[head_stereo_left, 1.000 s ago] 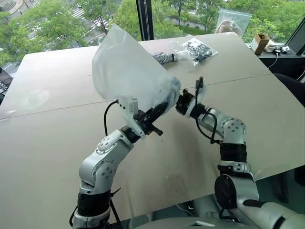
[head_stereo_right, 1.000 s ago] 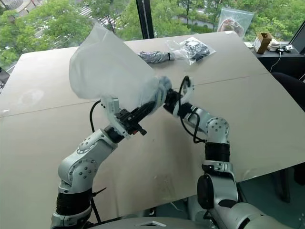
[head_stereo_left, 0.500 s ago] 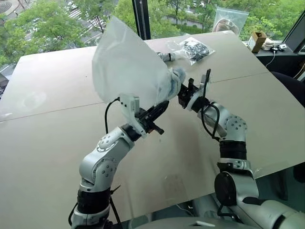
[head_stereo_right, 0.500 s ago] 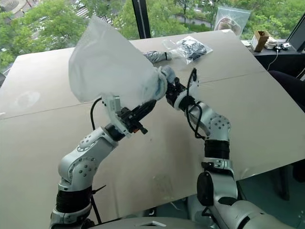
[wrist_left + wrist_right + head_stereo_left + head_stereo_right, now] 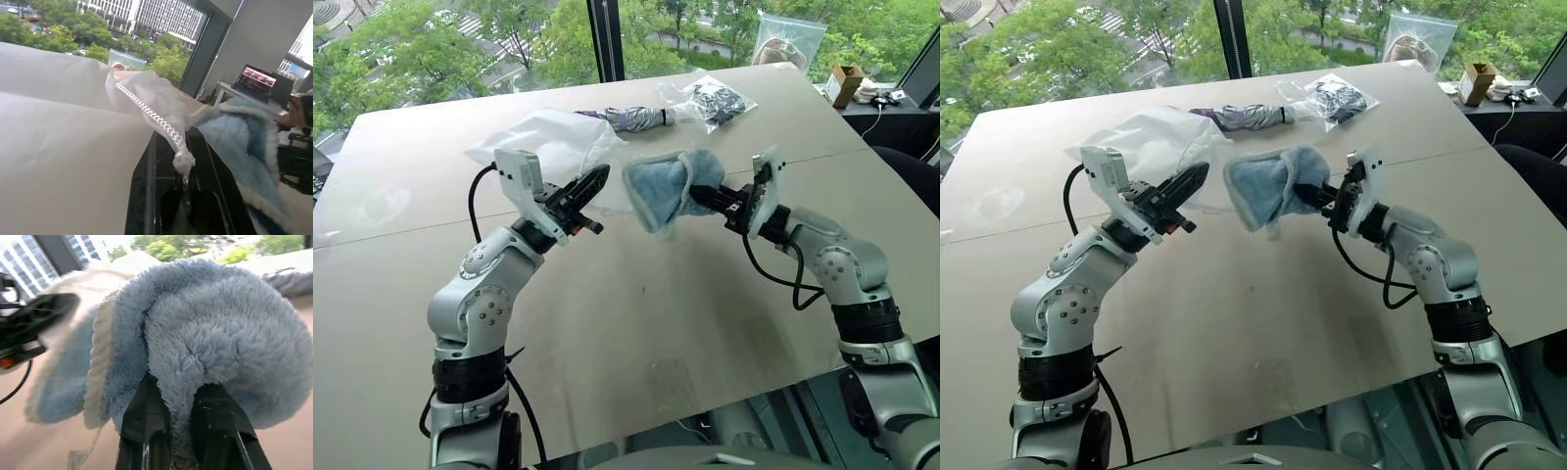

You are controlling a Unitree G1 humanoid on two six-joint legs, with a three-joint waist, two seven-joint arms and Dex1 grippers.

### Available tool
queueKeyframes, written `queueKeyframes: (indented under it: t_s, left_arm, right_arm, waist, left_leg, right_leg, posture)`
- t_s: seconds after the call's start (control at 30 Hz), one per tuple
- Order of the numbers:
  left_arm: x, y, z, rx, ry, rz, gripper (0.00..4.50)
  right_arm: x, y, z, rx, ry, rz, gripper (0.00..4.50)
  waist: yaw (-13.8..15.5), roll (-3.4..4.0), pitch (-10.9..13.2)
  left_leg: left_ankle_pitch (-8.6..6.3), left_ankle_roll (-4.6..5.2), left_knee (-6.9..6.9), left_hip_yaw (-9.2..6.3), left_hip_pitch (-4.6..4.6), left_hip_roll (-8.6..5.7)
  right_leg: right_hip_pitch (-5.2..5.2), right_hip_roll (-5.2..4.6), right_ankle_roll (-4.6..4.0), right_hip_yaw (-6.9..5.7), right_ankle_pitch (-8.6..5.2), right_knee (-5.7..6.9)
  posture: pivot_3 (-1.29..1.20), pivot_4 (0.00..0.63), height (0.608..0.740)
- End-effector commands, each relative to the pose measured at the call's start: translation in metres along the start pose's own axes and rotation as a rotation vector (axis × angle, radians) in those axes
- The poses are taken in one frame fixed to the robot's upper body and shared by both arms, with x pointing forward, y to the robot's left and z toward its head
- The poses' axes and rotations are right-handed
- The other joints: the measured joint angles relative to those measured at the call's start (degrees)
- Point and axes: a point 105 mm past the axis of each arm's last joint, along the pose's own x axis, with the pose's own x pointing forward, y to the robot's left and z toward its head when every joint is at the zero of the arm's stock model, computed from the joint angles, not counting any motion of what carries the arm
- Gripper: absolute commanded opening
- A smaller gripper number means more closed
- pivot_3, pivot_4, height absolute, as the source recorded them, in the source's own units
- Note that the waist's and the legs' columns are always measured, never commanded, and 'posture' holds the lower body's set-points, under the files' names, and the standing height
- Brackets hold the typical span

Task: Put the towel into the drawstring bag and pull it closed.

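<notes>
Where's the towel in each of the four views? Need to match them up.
Left eye view: towel at centre, held off the table by the right gripper.
Right eye view: towel at centre, slightly further left.
Left wrist view: blue fuzz on the right side, beyond the drawstring bag.
Right wrist view: towel bunched over the fingers.
Shared landmark: the left gripper, beside the towel in both eye views and the right wrist view.

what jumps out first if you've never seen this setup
The fluffy light-blue towel hangs in mid-air over the middle of the table, pinched by the right gripper. Just to its left, the left gripper is shut on a string of the translucent white drawstring bag, which lies behind it.
</notes>
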Motion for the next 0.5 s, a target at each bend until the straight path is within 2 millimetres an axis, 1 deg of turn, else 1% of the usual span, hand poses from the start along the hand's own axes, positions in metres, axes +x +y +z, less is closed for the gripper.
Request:
queueKeyframes:
  t_s: [0.03, 0.13, 0.2, 0.33, 0.43, 0.5]
  left_arm:
    - [0.003, -0.006, 0.003, 0.161, 0.037, -0.057, 0.0]
    - [0.005, -0.007, 0.008, 0.202, 0.038, -0.112, 0.0]
    - [0.006, -0.01, 0.007, 0.236, 0.066, -0.181, 0.0]
    - [0.008, -0.019, 0.015, 0.161, 0.015, -0.305, 0.0]
    - [0.001, -0.039, 0.013, 0.083, 0.012, -0.47, 0.0]
    - [-0.004, -0.049, 0.01, 0.031, 0.034, -0.557, 0.0]
  right_arm:
    - [-0.006, 0.018, 0.013, -0.195, 0.021, 0.121, 0.03]
    - [-0.015, 0.021, -0.004, -0.394, 0.19, 0.199, 0.03]
    - [-0.017, 0.025, -0.008, -0.457, 0.248, 0.252, 0.03]
    - [-0.016, 0.044, -0.013, -0.471, 0.333, 0.409, 0.03]
    - [-0.009, 0.055, -0.01, -0.44, 0.321, 0.479, 0.03]
    - [-0.006, 0.065, -0.008, -0.374, 0.334, 0.545, 0.03]
  waist:
    - [0.1, 0.0, 0.0]
    - [0.3, 0.0, 0.0]
    - [0.5, -0.03, 0.0]
    - [0.4, -0.01, 0.0]
    - [0.3, -0.02, 0.0]
    - [0.3, -0.01, 0.0]
  left_leg:
    - [0.0, 0.0, 0.01, 0.01, -0.01, -0.02]
    - [0.0, 0.0, 0.01, 0.06, -0.02, -0.05]
    - [0.0, 0.0, 0.03, 0.05, -0.04, -0.06]
    - [0.0, 0.0, 0.03, 0.05, -0.01, -0.03]
    - [0.0, -0.01, 0.03, 0.03, -0.02, -0.02]
    - [0.0, -0.01, 0.03, 0.0, -0.02, -0.01]
  right_leg:
    - [0.0, -0.01, 0.0, 0.0, 0.0, -0.01]
    - [0.0, -0.06, 0.0, 0.02, 0.0, -0.05]
    - [0.0, -0.08, 0.01, 0.0, 0.0, -0.08]
    - [-0.01, -0.07, 0.0, 0.0, 0.0, -0.05]
    - [-0.01, -0.07, 0.0, -0.01, 0.0, -0.05]
    - [-0.01, -0.07, 0.0, -0.03, 0.0, -0.05]
  posture:
    - [0.0, 0.15, 0.74]
    - [0.0, 0.15, 0.74]
    - [0.0, 0.15, 0.74]
    - [0.0, 0.15, 0.74]
    - [0.0, 0.15, 0.74]
    - [0.0, 0.15, 0.74]
